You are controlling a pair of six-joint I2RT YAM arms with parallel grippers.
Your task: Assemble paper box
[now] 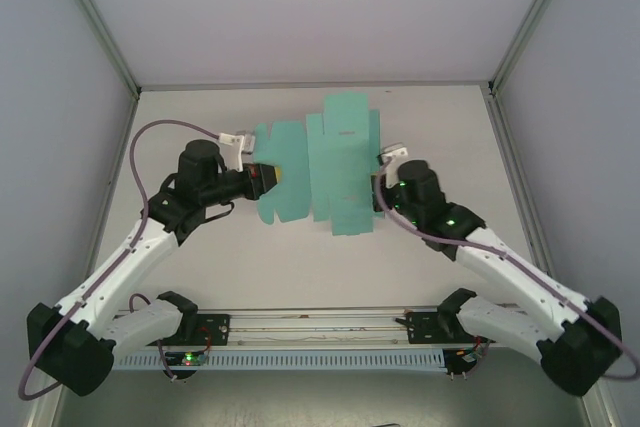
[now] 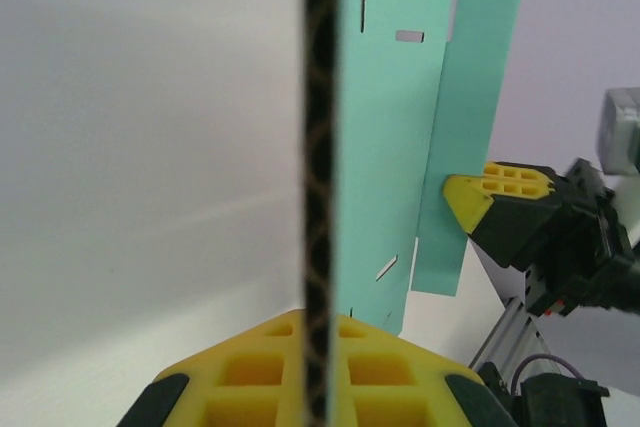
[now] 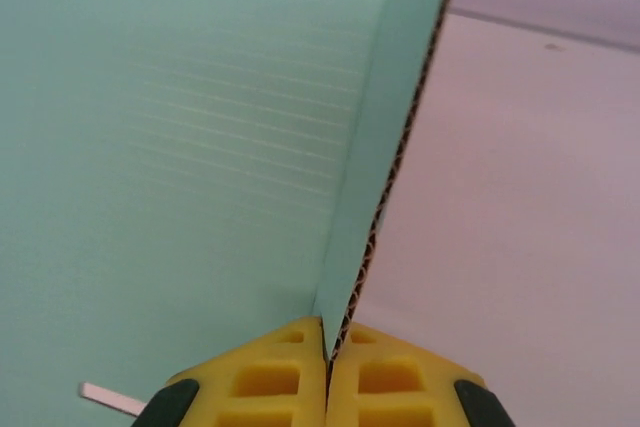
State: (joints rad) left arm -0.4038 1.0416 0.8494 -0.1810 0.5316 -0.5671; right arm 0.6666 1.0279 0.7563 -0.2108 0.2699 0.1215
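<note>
White surface [image 1: 300, 267] under both jaws, each pinching an opposite edge of the paper box [image 1: 340, 162], I should fold gently, evenly.

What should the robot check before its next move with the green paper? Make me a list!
1. Left fingers pinching one edge of the paper box: ok, shut on the card.
2. Right fingers pinching the opposite edge: ok, shut on the card.
3. Paper folded into a box shape: not ok, it is an open sheet with tabs sticking out.
4. Sheet lifted off the table: ok.
5. Two arms apart, not bumping each other: ok.
</note>
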